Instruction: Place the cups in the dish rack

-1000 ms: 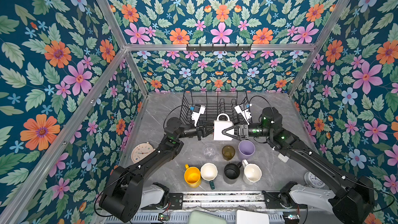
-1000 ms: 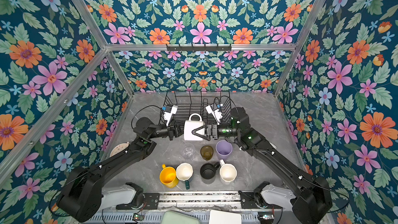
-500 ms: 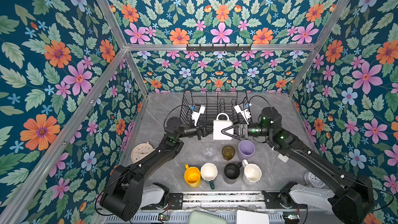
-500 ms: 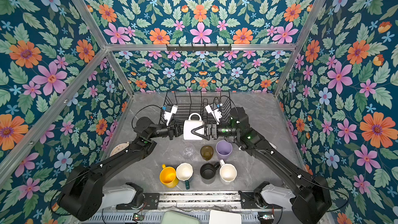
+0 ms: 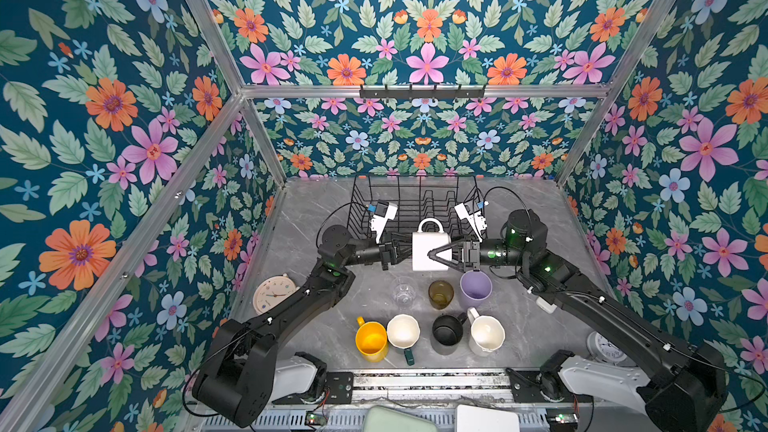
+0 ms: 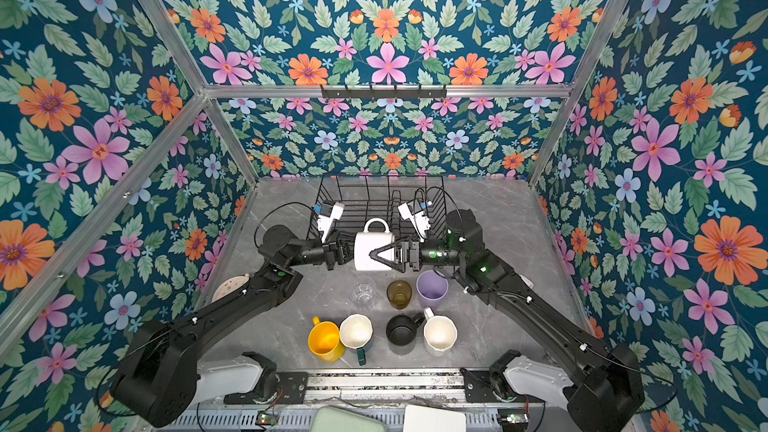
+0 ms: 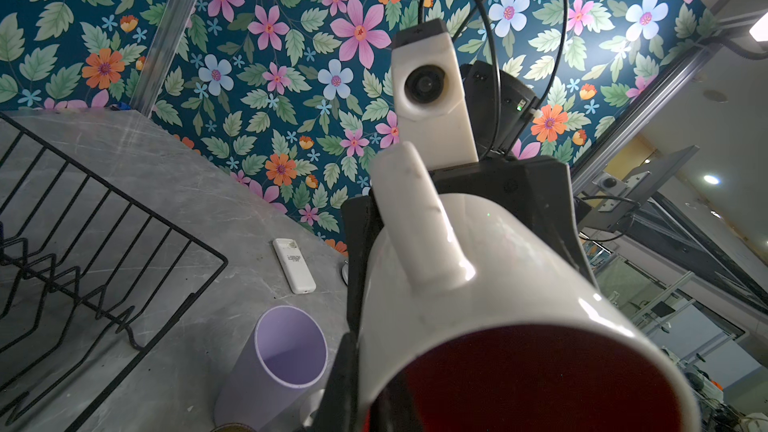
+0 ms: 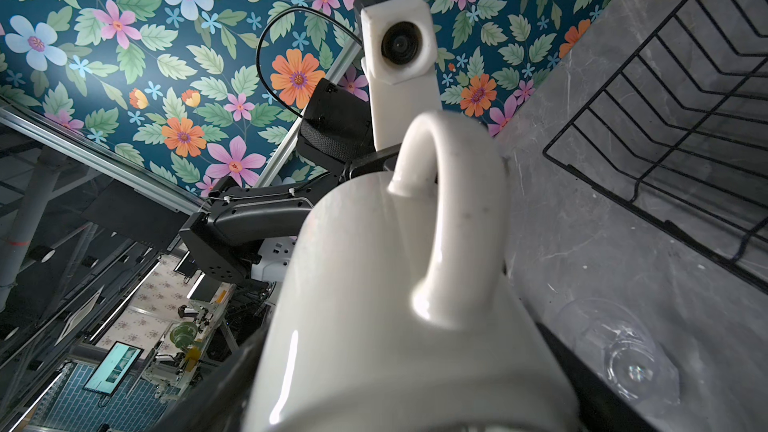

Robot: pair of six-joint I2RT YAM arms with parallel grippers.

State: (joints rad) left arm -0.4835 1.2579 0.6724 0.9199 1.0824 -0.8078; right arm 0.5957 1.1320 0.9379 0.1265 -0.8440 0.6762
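Observation:
A white mug with a red inside (image 5: 430, 249) (image 6: 372, 249) hangs on its side above the table, just in front of the black wire dish rack (image 5: 415, 201) (image 6: 361, 197), handle toward the rack. My left gripper (image 5: 405, 249) (image 7: 361, 401) is shut on the mug's rim (image 7: 478, 284). My right gripper (image 5: 434, 255) (image 6: 376, 257) clasps the mug's body (image 8: 374, 284) from the base end, one finger above and one below. On the table stand a clear glass (image 5: 403, 290), an amber glass (image 5: 440, 293) and a lilac tumbler (image 5: 476, 288). Nearer the front stand yellow (image 5: 371, 340), dark-green (image 5: 403, 332), black (image 5: 446, 329) and white (image 5: 485, 334) mugs.
A round clock (image 5: 274, 293) lies by the left wall and a white one (image 5: 604, 347) at the front right. A black hook rail (image 5: 422, 91) hangs on the back wall. A white remote (image 7: 294, 265) lies right of the rack (image 7: 104, 222).
My right gripper's jaws have closed a little onto the mug's body. The mug and both arms have stayed in place.

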